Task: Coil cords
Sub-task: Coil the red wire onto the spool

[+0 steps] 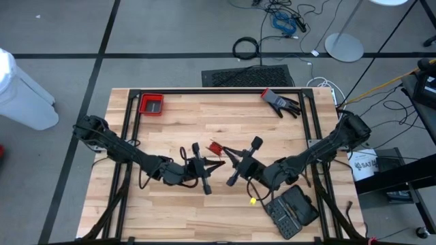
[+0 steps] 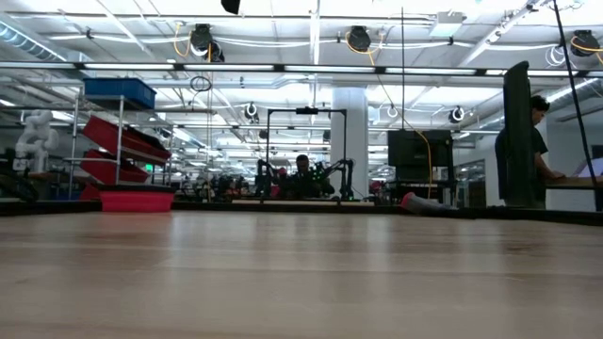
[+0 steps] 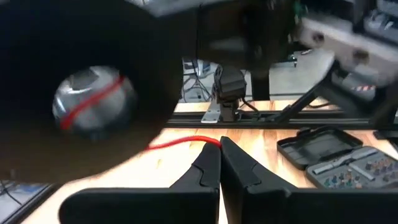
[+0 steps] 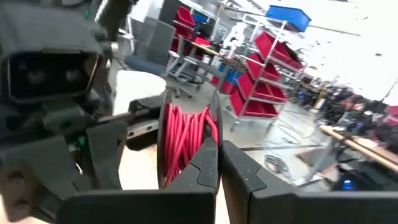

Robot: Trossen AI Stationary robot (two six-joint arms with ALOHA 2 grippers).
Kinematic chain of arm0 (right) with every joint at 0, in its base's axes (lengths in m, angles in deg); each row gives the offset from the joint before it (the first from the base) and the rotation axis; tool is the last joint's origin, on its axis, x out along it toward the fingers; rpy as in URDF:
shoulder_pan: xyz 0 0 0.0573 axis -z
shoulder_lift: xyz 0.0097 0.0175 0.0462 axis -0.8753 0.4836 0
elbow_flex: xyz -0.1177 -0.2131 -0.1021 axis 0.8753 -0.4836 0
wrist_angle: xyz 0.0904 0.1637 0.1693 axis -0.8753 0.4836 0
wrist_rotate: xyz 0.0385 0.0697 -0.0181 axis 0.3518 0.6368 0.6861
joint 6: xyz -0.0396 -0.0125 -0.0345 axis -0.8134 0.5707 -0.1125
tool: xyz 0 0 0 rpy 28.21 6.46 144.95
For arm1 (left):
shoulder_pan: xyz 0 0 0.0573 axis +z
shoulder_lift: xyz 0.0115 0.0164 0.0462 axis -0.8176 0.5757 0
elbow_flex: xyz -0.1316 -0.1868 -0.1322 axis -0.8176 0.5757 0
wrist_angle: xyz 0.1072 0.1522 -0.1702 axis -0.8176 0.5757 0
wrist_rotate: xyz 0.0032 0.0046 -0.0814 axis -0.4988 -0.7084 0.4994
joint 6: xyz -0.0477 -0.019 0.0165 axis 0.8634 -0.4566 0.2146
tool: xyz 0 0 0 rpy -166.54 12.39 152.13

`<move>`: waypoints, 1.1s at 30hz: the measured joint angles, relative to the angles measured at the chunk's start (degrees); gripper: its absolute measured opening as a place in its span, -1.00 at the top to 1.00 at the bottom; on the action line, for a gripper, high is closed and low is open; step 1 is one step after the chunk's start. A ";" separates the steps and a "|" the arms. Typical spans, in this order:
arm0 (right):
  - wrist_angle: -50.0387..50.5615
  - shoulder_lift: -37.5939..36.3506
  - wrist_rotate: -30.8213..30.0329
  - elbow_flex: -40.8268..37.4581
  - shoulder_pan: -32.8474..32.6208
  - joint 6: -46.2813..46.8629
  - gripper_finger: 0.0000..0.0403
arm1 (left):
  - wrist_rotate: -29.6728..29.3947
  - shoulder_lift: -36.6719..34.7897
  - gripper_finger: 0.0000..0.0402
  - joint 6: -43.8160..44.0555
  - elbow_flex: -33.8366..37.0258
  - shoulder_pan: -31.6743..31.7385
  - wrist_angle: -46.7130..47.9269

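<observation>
Currently, you have the wooden desk [image 1: 170, 122] under both arms, which reach in from its two sides and meet near its middle.

On the desk's far left corner you will find a red bin [image 1: 151, 105]. At the far right edge lies a grey and red glove [image 1: 281, 102]. Near the front right sits an open black bit case [image 1: 291, 211], with a small yellow tag [image 1: 253, 201] on the right arm's cable just beside it.

Note the left claw [image 1: 199, 167]: its fingers are pressed together, tips touching, in the left wrist view [image 3: 219, 168]. You can see a strand of the red cord [image 3: 180, 143] running across the desk up to those fingertips; whether the strand is pinched between them you cannot tell. In that same view a round black disc [image 3: 93, 102] with a pale centre fills the near field, blurred, with the red strand crossing its centre.

Note the right claw [image 1: 240, 162]: it is clenched on the red cord, which in the right wrist view [image 4: 219, 174] stands wound in many turns between dark flanges, held at the fingertips. From above, the red cord [image 1: 215, 148] shows as a small red mass between the two claws, at the middle of the desk.

The low view shows bare desk surface, the red bin and the glove at its far edge, and the room behind, where a person stands at the far right.
</observation>
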 joint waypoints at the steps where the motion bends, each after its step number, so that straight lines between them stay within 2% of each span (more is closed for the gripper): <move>1: -1.38 0.83 -0.51 0.00 0.02 -1.16 1.00 | 0.00 0.00 1.00 0.47 0.00 0.00 -0.10; 9: -13.09 7.43 -2.73 0.00 1.38 -12.08 1.00 | -0.01 0.00 1.00 1.88 0.01 0.47 -0.33; 24: -13.33 8.69 -8.97 0.00 1.42 -22.40 1.00 | 3.28 -0.61 1.00 -0.11 0.01 -0.46 -0.96; 33: -13.00 8.69 -9.59 0.00 0.53 -27.62 1.00 | 3.45 -1.42 1.00 0.01 0.01 -0.87 -0.95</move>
